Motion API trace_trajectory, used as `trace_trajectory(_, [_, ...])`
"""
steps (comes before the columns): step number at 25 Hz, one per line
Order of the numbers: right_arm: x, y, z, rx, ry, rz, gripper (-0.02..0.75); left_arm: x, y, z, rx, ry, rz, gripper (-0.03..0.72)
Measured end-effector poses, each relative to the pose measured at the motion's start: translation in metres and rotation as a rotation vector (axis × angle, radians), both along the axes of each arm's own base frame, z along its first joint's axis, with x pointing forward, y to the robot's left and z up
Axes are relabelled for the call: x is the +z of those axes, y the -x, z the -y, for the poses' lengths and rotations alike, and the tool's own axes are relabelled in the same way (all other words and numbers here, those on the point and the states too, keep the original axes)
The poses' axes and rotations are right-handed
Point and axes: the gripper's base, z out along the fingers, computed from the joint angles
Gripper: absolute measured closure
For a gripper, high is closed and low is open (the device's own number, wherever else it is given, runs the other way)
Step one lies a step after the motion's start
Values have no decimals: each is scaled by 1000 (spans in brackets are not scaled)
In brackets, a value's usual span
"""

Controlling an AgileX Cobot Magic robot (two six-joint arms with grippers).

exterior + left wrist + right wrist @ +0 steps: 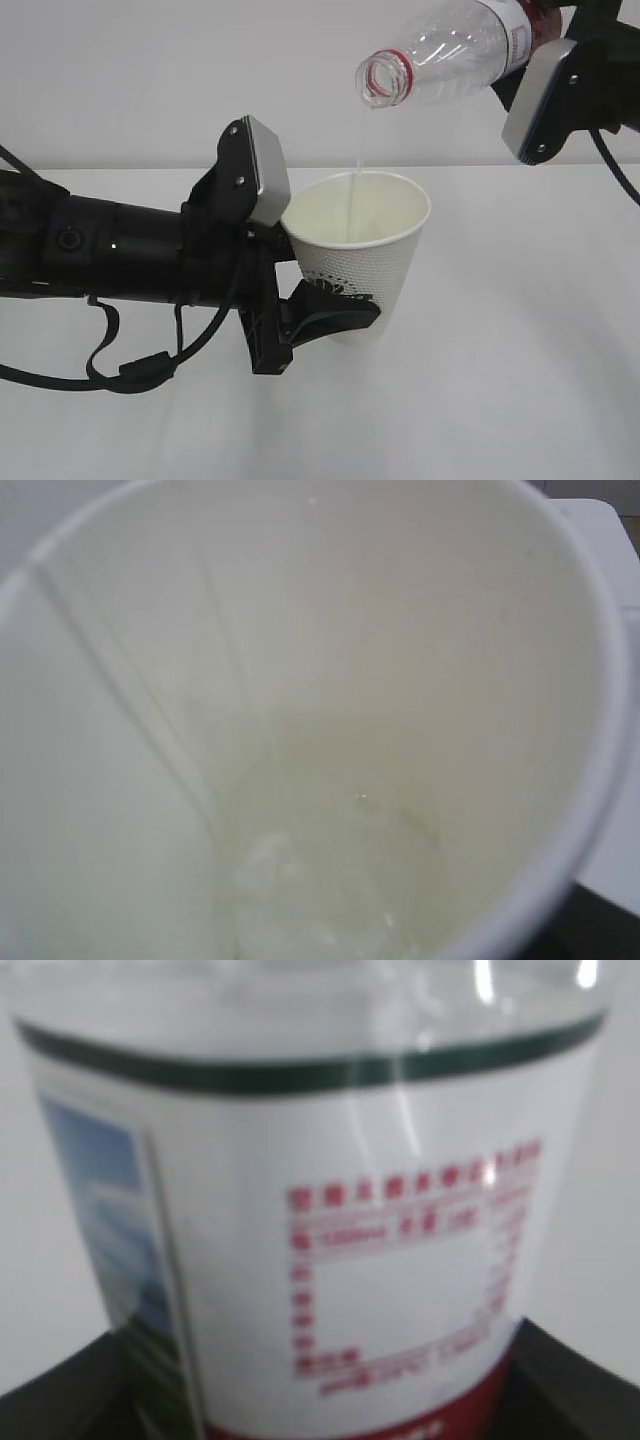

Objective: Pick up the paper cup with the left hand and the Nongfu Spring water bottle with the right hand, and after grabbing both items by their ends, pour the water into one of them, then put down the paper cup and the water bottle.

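Exterior view: left hand (335,315) clamped on paper cup (365,265), right hand (560,75) gripping tilted Nongfu Spring water bottle (445,60), water (355,190) streaming in. Risk: stream falls near the rim; any bottle drift would probably spill onto table (520,350).

Left arm: black, reaches in level from the left edge of the exterior view, a loose cable hanging in a loop beneath it.
Left wrist: carries a grey boxy camera block tilted up above the pincer.
Left pincer (335,312): black curved fingers (345,310) wrap the lower wall of the paper cup (365,255) and hold it upright, clear of the worktop.
Right arm: enters at the upper right corner, mostly out of frame, a black cable curving down behind it.
Right wrist: its grey camera block slants down and left.
Right pincer: closed around the base end of the Nongfu Spring water bottle (450,50), holding it tipped mouth-down; only dark finger edges show in the right wrist view.
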Motion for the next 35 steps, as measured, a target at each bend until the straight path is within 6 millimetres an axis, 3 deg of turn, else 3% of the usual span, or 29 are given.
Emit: trace_trajectory(35, [0, 0, 0, 0, 0, 0, 216, 0, 0, 0, 0, 0, 0, 199])
